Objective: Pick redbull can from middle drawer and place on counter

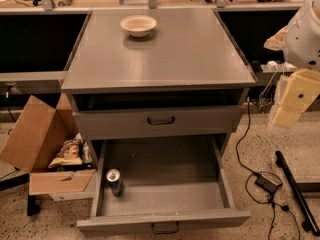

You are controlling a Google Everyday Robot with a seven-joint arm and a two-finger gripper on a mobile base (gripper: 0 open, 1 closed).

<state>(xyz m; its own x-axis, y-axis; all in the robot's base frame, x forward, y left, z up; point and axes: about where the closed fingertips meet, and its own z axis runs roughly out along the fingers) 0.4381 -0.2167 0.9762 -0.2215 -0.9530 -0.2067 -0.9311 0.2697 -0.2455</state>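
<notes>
**Can.** One can [114, 181]: slim, blue and silver body, shiny silver top with the tab facing up. It stands upright on the floor of the lower drawer [165, 186], in the front left corner, just beside the left side wall and a little behind the front panel.

**Count.**
- Cans: one.
- Drawers open: two. The lower drawer is pulled far out and holds the can only. The upper drawer [200, 121], with a black handle, is pulled out slightly and overhangs the rear part of the lower one.
- Bowls: one cream bowl [138, 25], on the grey worktop [165, 59], near the back edge, left of centre.

**Gripper.** The gripper [292, 104] hangs at the right edge of the view, beside the cabinet above the height of the worktop, well apart from the can. It is open.

**Surroundings.** On the floor left of the cabinet lies an open cardboard box [35, 139] with a snack bag [67, 154] at its mouth. On the floor to the right lie a power adapter [268, 181] with cables and a black bar [297, 189]. Nothing covers the can from above.
</notes>
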